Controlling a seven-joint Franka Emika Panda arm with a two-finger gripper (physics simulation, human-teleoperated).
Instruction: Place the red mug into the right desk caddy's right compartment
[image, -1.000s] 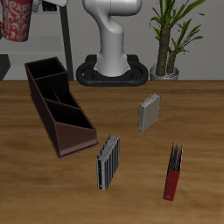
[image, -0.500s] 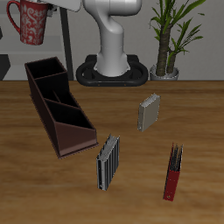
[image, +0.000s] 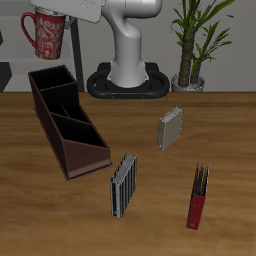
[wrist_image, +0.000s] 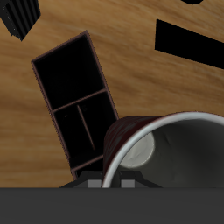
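Wooden, plank-grained tabletop (image: 230, 130) carries everything here, and the biggest thing on it is the right desk caddy (image: 66, 120), a long dark maroon-brown rectangular box lying at a slant, split by dividers into three sections. Its right compartment (image: 52, 79), the short squarish tall-walled end section, lies farthest back on the table; the wrist view looks down into the dark box (wrist_image: 77, 96) with its dividers showing. Next in size comes the red mug (image: 47, 35), a red ceramic mug with a pale speckled pattern and a red loop handle, hanging in the air well above the table, upright, over the back end of the caddy; in the wrist view its grey-white inside and pale rim (wrist_image: 166, 149) fill the near field, overlapping one end of the box. The gripper (image: 62, 12) holds the mug from above at its rim, fingers closed on it, though the fingertips themselves are hard to make out. Smaller things stand apart: a grey ribbed upright block (image: 123, 185) near the front, a plain grey block (image: 170, 127) farther back, and a slim red book (image: 198, 197) standing near the front edge.
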